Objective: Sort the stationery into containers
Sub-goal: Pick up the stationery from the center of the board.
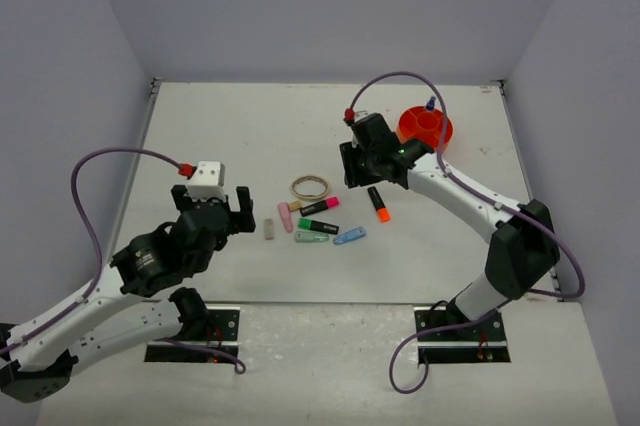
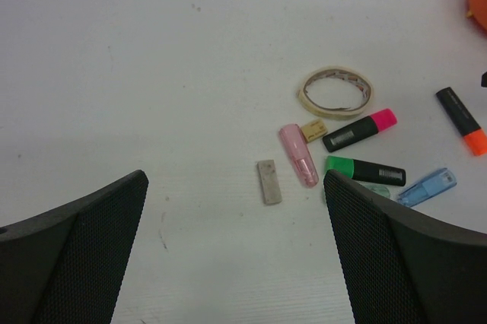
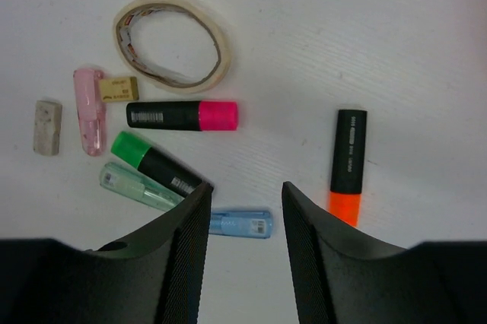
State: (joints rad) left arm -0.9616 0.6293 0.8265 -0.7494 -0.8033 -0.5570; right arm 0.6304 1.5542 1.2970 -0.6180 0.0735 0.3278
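The stationery lies in a cluster mid-table: tape ring (image 1: pixel 311 186), pink highlighter (image 1: pixel 320 206), green highlighter (image 1: pixel 318 225), orange highlighter (image 1: pixel 378 204), pale green clip (image 1: pixel 311 238), blue clip (image 1: pixel 349 236), pink clip (image 1: pixel 287 217), small beige eraser (image 1: pixel 294 206) and grey-beige eraser (image 1: pixel 269 229). The round orange tub (image 1: pixel 425 126) stands at the far right with a blue item upright in it. My right gripper (image 3: pixel 246 187) is open and empty, above the cluster, with the blue clip (image 3: pixel 240 223) showing between its fingers. My left gripper (image 2: pixel 234 179) is open and empty, left of the grey-beige eraser (image 2: pixel 268 182).
Grey walls close in the table at the left, back and right. The right arm reaches from the near right across in front of the tub. The orange highlighter (image 3: pixel 348 164) lies apart, to the right of the cluster.
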